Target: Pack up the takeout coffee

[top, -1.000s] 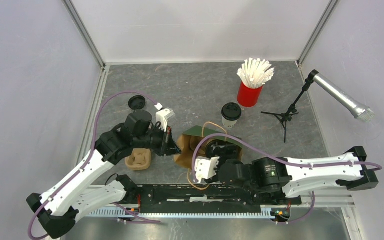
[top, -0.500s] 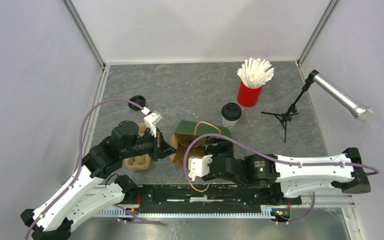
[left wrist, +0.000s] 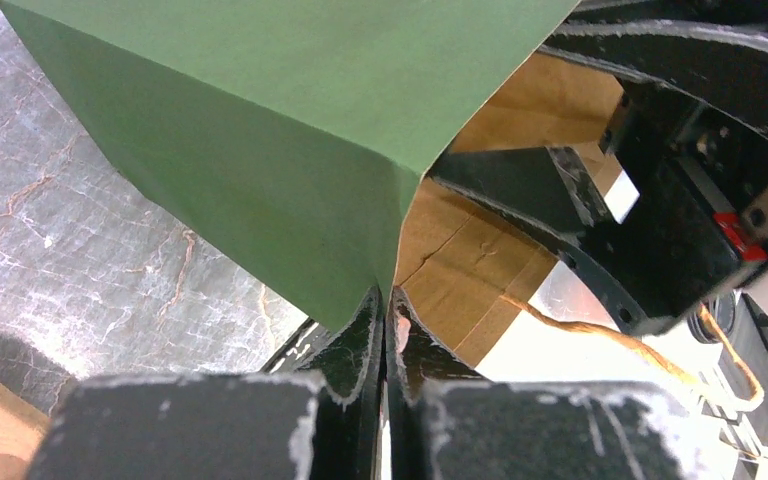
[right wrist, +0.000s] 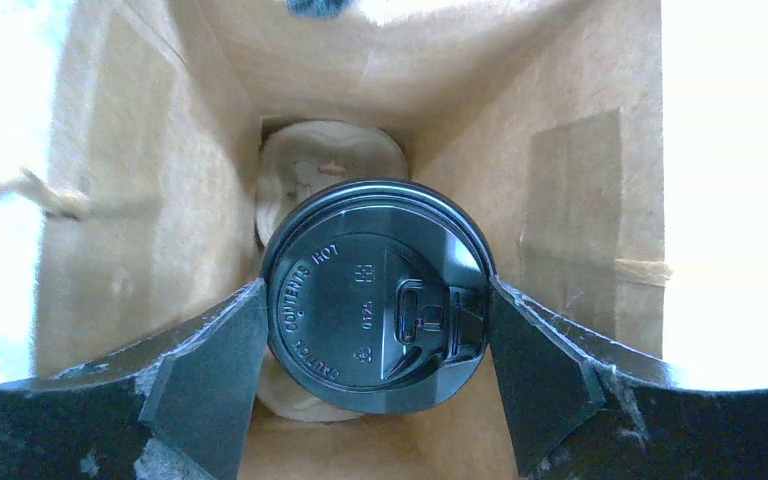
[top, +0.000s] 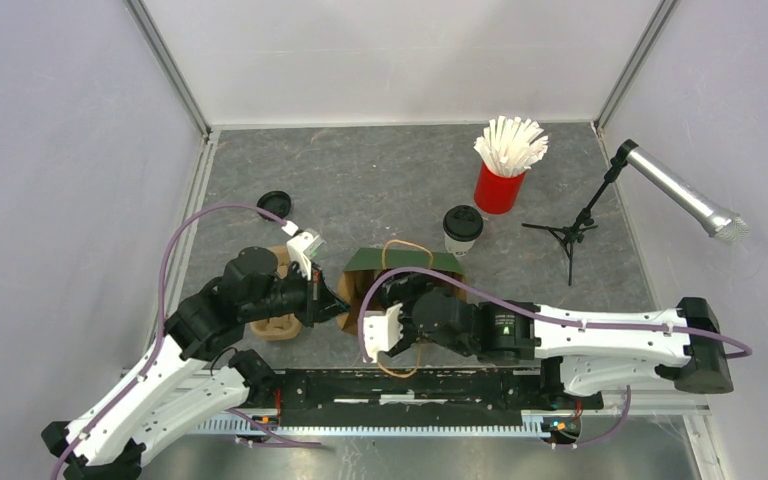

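A: Cups, counted?

B: Two white paper cups are noted, each capped with a black lid. The first cup [right wrist: 375,290] is seen inside the green bag [top: 400,262], with its lid turned toward the right wrist view. The second cup [top: 461,230] is stood upright on the table [top: 380,170], just beyond the bag and near the red cup of straws [top: 498,188].

A: Lids?

B: Three are counted. Two are seated on the cups. One loose lid [top: 274,203] is laid flat at the far left, well apart from the bag.

A: Grippers?

B: Two. The right gripper [right wrist: 375,335] is reached into the bag's mouth, and the first cup is clamped between its two fingers, one pressed against each side. The left gripper [left wrist: 385,325] is pinched closed on the bag's rim, which is green outside and brown inside.

A: Bag?

B: One, with its mouth turned toward the arms. Two twine handles [top: 405,245] are seen. A pale moulded shape [right wrist: 330,160] is glimpsed behind the first cup; it cannot be identified.

A: Anything else?

B: One brown pulp carrier [top: 278,322] is recorded just left of the bag. One microphone [top: 680,195] is mounted on its stand [top: 568,235] at the right.
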You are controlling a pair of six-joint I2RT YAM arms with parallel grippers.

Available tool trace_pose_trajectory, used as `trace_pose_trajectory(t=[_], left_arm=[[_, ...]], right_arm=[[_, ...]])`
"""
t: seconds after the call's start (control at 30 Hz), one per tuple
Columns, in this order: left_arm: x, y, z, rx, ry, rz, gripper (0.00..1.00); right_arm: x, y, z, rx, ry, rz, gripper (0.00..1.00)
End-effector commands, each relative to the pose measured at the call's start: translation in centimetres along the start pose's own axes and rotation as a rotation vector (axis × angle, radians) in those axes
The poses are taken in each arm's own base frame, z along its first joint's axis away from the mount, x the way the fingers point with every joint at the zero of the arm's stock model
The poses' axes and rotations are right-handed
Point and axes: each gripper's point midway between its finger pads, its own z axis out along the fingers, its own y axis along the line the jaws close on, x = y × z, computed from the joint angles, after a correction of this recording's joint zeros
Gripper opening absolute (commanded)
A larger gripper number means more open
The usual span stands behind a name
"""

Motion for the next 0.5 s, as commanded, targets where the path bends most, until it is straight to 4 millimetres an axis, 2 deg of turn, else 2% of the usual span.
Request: trace_pose_trajectory(t=[0.0, 0.13, 0.33, 0.47], left_arm=[[0.3, -0.7, 0.0, 0.025, 0.016, -0.044, 0.05], [0.7, -0.7, 0.1, 0.034, 0.032, -0.052, 0.05], [1.2, -0.4, 0.3, 0.037, 0.031, -0.05, 0.06], [1.2, -0.5, 0.3, 0.035, 0.028, -0.067, 0.07]], right_arm=[[0.0, -0.7, 0.7, 0.03, -0.11, -0.094, 0.82], [0.2, -0.7, 1.4, 0.0, -0.136, -0.123, 0.83], [-1.1, 0.5, 2.3, -0.092, -0.195, -0.145, 0.82], [-0.9, 0.8, 3.0, -0.093, -0.186, -0.177, 0.82]])
